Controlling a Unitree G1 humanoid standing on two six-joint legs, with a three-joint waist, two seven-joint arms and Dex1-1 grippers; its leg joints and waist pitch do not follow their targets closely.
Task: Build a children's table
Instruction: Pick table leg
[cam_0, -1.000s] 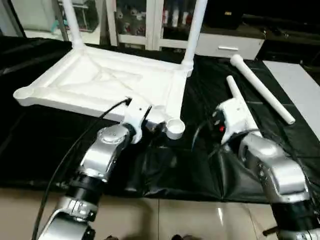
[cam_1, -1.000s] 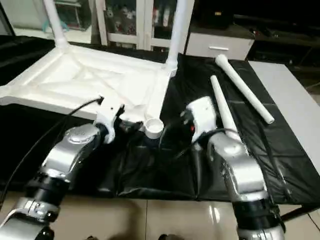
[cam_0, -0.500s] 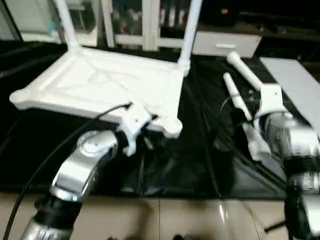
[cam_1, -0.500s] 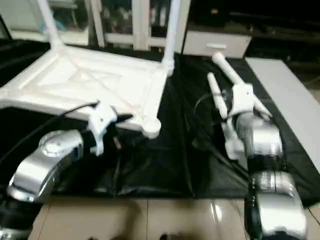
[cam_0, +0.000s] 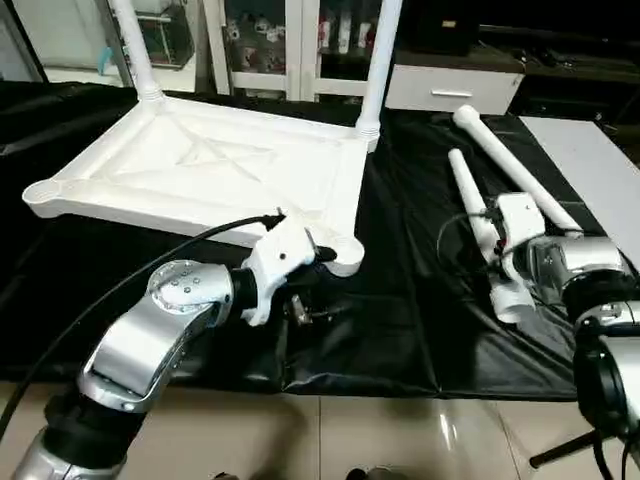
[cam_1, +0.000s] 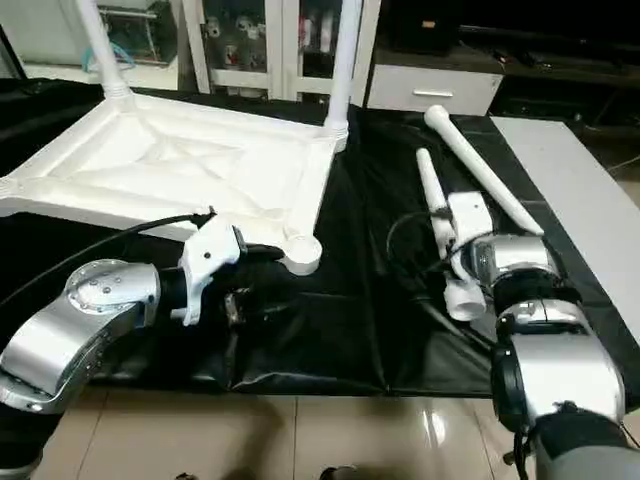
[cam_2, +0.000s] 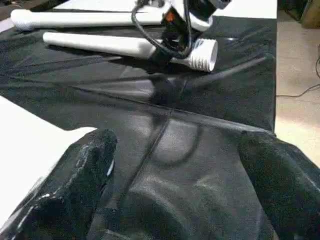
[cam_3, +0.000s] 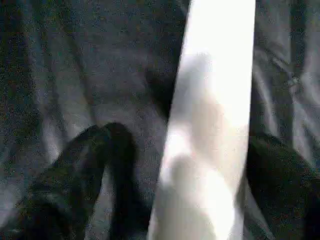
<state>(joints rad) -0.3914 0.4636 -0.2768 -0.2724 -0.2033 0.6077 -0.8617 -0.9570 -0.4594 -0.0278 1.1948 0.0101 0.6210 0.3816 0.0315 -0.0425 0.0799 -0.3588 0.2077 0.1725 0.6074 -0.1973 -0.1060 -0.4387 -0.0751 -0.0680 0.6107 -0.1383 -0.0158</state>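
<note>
The children's table top (cam_0: 200, 165) lies upside down on black cloth, ribbed underside up. Two white legs (cam_0: 135, 45) (cam_0: 378, 60) stand upright in its far corners. Two loose legs lie to the right: a farther one (cam_0: 515, 170) and a nearer one (cam_0: 470, 195). My right gripper (cam_0: 497, 262) is low over the nearer leg. In the right wrist view that leg (cam_3: 210, 140) runs between its open fingers (cam_3: 75, 175). My left gripper (cam_0: 318, 285) hangs open just in front of the top's near right corner socket (cam_0: 345, 255), with only cloth between its fingers (cam_2: 85, 170).
The black cloth (cam_0: 400, 320) ends at a front edge, with tiled floor (cam_0: 350, 440) below it. A white board (cam_0: 590, 160) lies at the far right. White cabinets (cam_0: 450, 90) stand behind. A black cable (cam_0: 150, 270) runs along my left arm.
My right arm has swung right and lowered onto the nearer loose leg. My left gripper has drawn back from the top's near edge and now points past the corner socket. The camera shifted slightly.
</note>
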